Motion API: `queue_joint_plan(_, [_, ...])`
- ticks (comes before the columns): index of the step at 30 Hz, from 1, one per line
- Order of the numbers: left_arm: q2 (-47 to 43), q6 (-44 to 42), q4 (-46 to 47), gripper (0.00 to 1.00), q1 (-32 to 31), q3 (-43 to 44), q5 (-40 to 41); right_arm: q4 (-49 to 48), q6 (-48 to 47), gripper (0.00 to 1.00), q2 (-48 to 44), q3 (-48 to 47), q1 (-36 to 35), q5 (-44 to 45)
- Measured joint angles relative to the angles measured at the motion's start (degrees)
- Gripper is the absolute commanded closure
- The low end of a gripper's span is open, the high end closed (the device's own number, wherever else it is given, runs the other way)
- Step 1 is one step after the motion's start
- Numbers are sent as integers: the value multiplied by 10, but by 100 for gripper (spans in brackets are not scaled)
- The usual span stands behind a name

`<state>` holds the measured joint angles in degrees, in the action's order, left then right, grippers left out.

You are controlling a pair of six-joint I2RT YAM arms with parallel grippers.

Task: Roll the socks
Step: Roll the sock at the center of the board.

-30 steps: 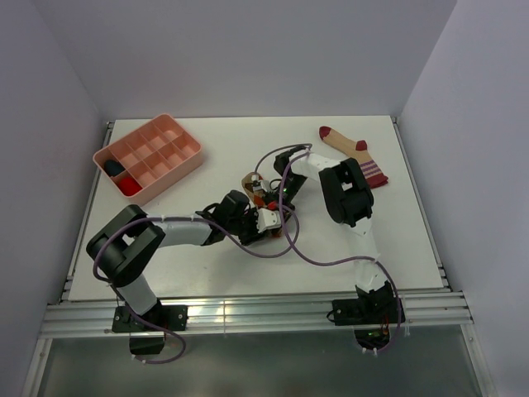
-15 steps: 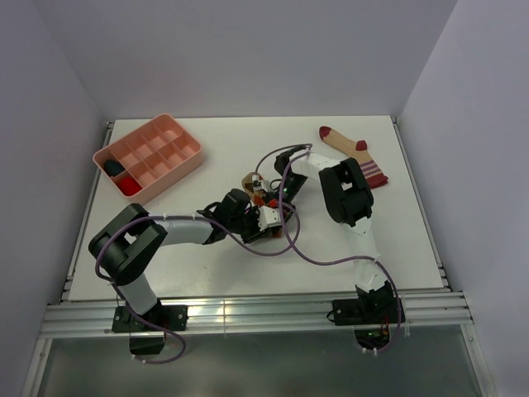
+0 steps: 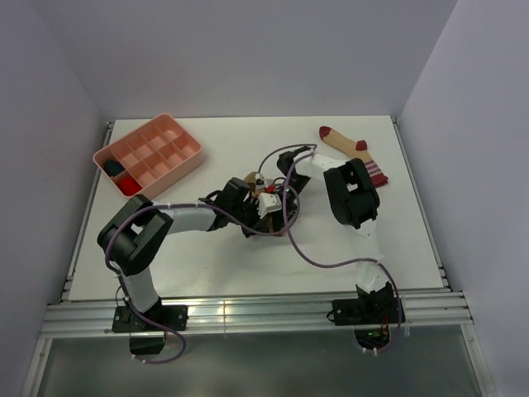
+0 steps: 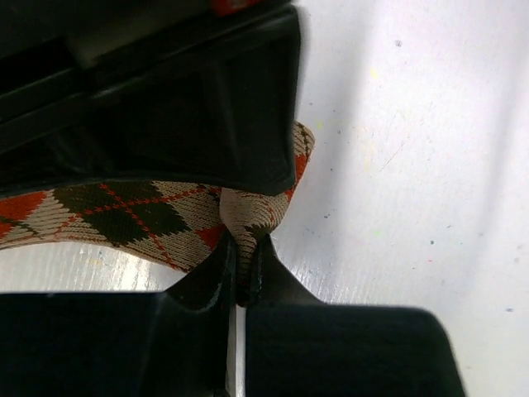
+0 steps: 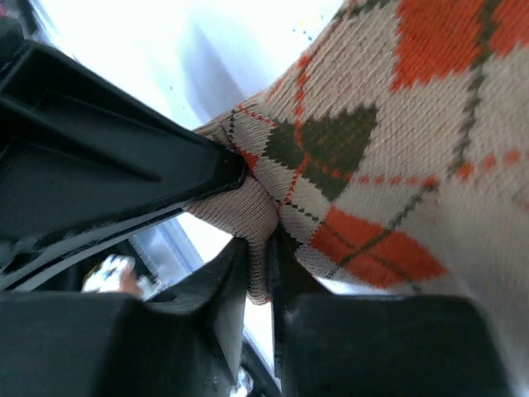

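The argyle sock [image 4: 124, 215] of tan, brown and orange lies mid-table, mostly hidden under both wrists in the top view [image 3: 250, 179]. My left gripper [image 4: 244, 252] is shut on a narrow fold at the sock's edge. My right gripper [image 5: 258, 248] pinches another tan fold of the same sock [image 5: 413, 124], and the jaws stand close together around it. The two grippers meet tip to tip, left [image 3: 258, 208] and right [image 3: 274, 188]. The second sock [image 3: 351, 149], tan with a dark red toe and striped cuff, lies flat at the back right, untouched.
A pink compartment tray [image 3: 188, 162] stands at the back left. It holds a dark bundle [image 3: 112, 168] and a red bundle [image 3: 126, 185]. Purple cables loop over the table around the wrists. White walls enclose the table on three sides.
The left arm has moved only slightly, its gripper still beside the right one. The sock and both wrists now sit slightly farther back on the table.
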<state>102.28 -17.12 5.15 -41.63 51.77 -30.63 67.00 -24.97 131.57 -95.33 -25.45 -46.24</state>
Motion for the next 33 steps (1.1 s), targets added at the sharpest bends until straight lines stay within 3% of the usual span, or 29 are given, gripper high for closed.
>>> queue_joint_plan(5, [36, 46, -57, 99, 25, 55, -51, -114, 52, 65, -80, 85, 0, 30])
queue_joint_plan(12, [99, 94, -153, 99, 59, 146, -110, -350, 161, 49, -235, 259, 17, 118])
queue_joint_plan(18, [145, 116, -242, 99, 81, 216, -139, -516, 245, 44, -371, 405, 36, 209])
queue_joint_plan(24, [198, 118, -353, 99, 102, 297, -170, -622, 282, 40, -510, 516, 37, 257])
queue_joint_plan(27, [218, 116, -401, 99, 115, 324, -182, -650, 283, 38, -543, 539, 10, 282])
queue_joint_plan(33, [253, 98, -491, 99, 142, 377, -194, -663, 251, 37, -549, 544, -114, 351])
